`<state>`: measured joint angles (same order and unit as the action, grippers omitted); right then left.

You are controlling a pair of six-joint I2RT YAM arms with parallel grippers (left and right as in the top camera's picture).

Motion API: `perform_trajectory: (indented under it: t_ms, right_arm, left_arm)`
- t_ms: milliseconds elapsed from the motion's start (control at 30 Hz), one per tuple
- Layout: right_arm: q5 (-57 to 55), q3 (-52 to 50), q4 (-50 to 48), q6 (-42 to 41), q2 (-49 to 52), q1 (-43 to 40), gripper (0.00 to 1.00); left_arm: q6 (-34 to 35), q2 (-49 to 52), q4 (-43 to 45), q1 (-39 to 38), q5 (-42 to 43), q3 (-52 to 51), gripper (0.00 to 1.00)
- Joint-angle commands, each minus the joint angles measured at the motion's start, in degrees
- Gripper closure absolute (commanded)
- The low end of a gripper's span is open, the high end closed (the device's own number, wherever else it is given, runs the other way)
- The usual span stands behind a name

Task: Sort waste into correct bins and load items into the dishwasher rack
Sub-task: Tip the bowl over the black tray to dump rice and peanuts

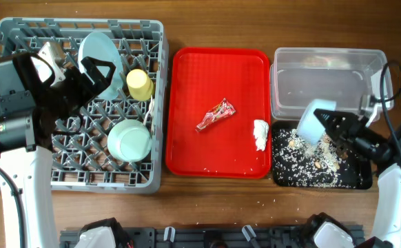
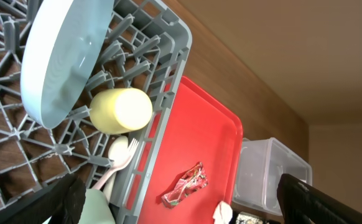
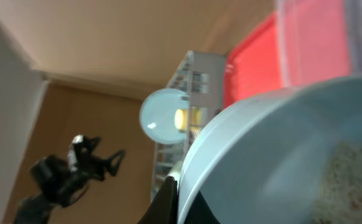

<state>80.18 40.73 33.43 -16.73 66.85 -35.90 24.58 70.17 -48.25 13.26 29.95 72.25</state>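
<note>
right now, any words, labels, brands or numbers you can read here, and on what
No readable text.
The red-and-white snack wrapper on the red serving tray has white markings that may be print, too small and crinkled to read.
Nothing else shows lettering.

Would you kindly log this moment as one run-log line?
right gripper: holds bowl tilted over black tray | left gripper: open above rack | wrapper, tissue: on red tray

Glossy red plastic tray (image 1: 187, 103)

Bright even light, soft shadows, right wrist view blurred close-up
</note>
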Motion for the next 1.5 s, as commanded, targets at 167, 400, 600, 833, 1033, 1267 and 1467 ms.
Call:
perform_trajectory:
  t_ms: [167,400,600,833,1033,1267,1467]
  right_arm:
    - [12.8,0.3,-8.7,-12.3,-0.3,-0.2,0.96]
    - [12.8,0.2,-6.3,-15.2,-0.4,-0.4,0.96]
    - [0.2,0.2,-4.7,-6.2,-0.2,-0.4,0.96]
    - [-4.0,0.2,13.6,4.0,-0.2,-0.4,0.96]
    - [2.8,0.2,13.2,4.8,-0.2,-0.4,0.96]
    - [13.0,0.2,10.8,-1.9,0.0,-0.5,0.96]
    - [12.9,0.2,-4.9,-14.0,0.2,-1.5,0.96]
  left_arm:
    - [0.5,-0.1,0.2,0.3,0.6,0.2,0.00]
    - [0.5,-0.1,0.2,0.3,0.6,0.2,0.00]
    - [0.5,-0.1,0.2,0.3,0.6,0.2,0.00]
    - [0.5,-0.1,0.1,0.3,0.6,0.2,0.00]
    - [0.5,-0.1,0.2,0.3,0.6,0.2,0.00]
    - [0.5,-0.1,0.2,0.3,0.6,0.2,0.00]
    - [0.5,-0.1,0.1,0.3,0.6,0.2,0.00]
